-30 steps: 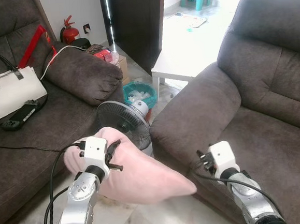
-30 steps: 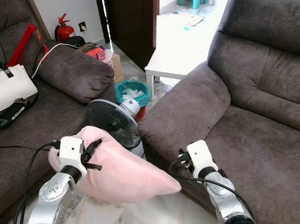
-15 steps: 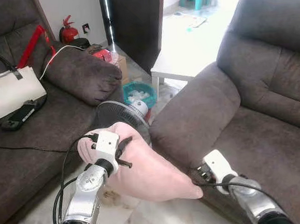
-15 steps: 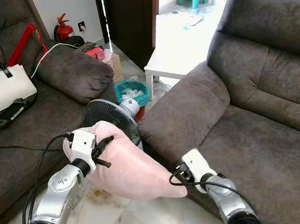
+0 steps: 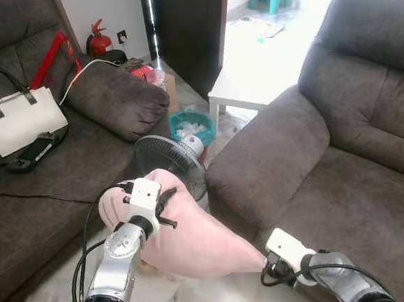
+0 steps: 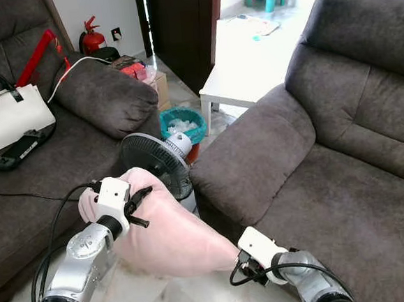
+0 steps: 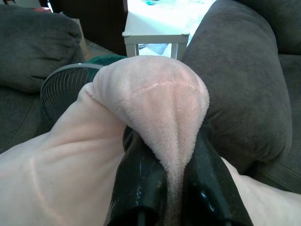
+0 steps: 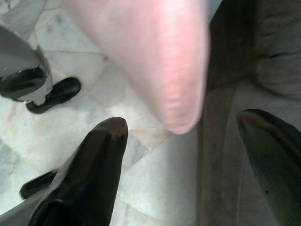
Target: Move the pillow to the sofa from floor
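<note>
A pink plush pillow (image 5: 194, 232) hangs above the floor between two dark grey sofas. My left gripper (image 5: 163, 204) is shut on its upper left corner; in the left wrist view the black fingers (image 7: 141, 183) pinch a fold of the pillow (image 7: 155, 94). My right gripper (image 5: 269, 277) is low in front of the right sofa (image 5: 344, 182), at the pillow's lower right tip. In the right wrist view it (image 8: 181, 123) stands open, with the pillow's tip (image 8: 160, 66) hanging just beyond and between its fingertips.
A standing fan (image 5: 168, 161) is right behind the pillow, with a teal basket (image 5: 189, 124) and a white low table (image 5: 253, 84) beyond. The left sofa (image 5: 51, 191) carries a white handbag (image 5: 21, 123) and a dark controller (image 5: 34, 151). The floor is tiled.
My left gripper carried the pillow a little rightward toward the right sofa. My right arm dropped low and swung in beside the pillow's lower tip.
</note>
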Motion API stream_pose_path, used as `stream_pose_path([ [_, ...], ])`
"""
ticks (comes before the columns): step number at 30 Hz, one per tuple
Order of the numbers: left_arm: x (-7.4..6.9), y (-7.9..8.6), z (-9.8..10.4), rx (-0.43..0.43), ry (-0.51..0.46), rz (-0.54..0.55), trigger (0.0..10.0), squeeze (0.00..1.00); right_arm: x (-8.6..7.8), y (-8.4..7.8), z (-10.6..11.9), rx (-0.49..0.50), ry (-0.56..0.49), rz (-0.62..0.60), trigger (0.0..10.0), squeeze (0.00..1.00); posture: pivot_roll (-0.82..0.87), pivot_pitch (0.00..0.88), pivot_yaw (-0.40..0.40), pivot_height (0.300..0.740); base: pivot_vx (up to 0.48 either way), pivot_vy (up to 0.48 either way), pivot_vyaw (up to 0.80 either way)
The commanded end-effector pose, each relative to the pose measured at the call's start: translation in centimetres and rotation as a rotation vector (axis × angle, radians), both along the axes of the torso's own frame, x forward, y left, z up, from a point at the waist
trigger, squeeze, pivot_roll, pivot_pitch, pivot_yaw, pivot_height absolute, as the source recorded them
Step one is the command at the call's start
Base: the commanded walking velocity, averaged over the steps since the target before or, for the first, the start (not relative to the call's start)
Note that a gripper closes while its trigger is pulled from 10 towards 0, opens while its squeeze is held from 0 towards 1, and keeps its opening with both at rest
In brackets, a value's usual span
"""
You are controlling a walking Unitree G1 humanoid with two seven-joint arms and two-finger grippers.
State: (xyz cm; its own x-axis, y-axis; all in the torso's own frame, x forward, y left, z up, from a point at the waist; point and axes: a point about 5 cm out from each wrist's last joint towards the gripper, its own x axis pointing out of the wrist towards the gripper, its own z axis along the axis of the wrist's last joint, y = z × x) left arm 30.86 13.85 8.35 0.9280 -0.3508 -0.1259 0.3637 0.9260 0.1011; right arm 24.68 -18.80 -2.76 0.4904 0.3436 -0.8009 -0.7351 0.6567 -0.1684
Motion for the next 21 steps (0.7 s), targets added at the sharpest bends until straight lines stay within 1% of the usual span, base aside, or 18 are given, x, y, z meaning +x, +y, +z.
stream_pose_path([
  [1,0.9,-0.8,2.4,-0.013,-0.122,-0.037,10.0,0.00,-0.6,0.1,-0.6,0.001,0.029,-0.012,10.0,0.00,0.10,0.000,-0.025,0.740,0.000,0.000,0.00],
  [2,1.0,-0.9,2.5,-0.013,-0.123,-0.040,10.0,0.00,-0.7,0.2,-0.7,0.005,0.038,-0.029,10.0,0.00,0.10,0.000,-0.024,0.740,0.000,0.000,0.00],
  [9,1.1,-1.5,2.8,-0.025,-0.138,-0.065,10.0,0.00,-1.3,0.5,-1.5,-0.016,0.063,-0.021,10.0,0.00,0.10,0.000,-0.025,0.740,0.000,0.000,0.00],
  [12,1.2,-2.0,3.1,-0.033,-0.148,-0.084,10.0,0.00,-1.3,0.3,-1.8,-0.036,0.032,-0.096,10.0,0.00,0.11,0.000,-0.029,0.740,0.000,0.000,0.00],
  [15,1.2,-2.1,3.2,-0.033,-0.149,-0.094,10.0,0.00,-1.3,0.2,-1.9,-0.044,0.019,-0.138,10.0,0.00,0.11,0.000,-0.030,0.740,0.000,0.000,0.00],
  [21,1.2,-2.4,3.3,-0.040,-0.155,-0.118,10.0,0.00,-1.6,0.2,-2.3,-0.052,0.030,-0.143,10.0,0.00,0.11,0.000,-0.030,0.740,0.000,0.000,0.00],
])
